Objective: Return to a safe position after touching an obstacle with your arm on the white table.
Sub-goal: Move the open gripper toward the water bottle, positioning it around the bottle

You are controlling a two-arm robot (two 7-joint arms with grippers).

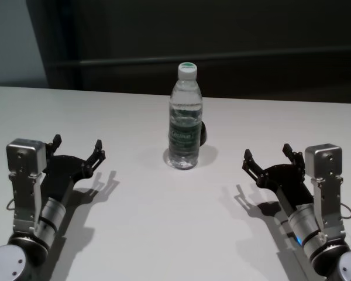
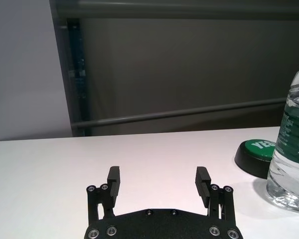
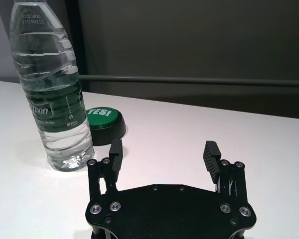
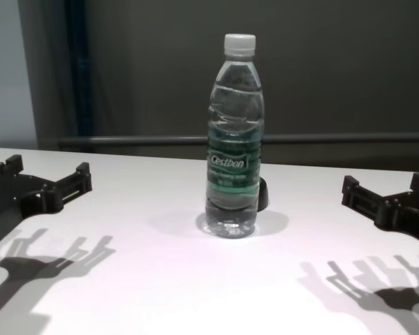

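left gripper point(image 1: 79, 150) and right gripper point(image 1: 268, 158) both spread wide, empty, low near table's front corners. bottle point(image 1: 184, 117) upright mid white table point(image 1: 164, 234), well apart from both. arms look retracted; little seems left.

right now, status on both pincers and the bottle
Left pincer open, empty, left of bottle. Right pincer open, empty, on its right. Water bottle upright mid white table, untouched. Green YES button sits just behind it.
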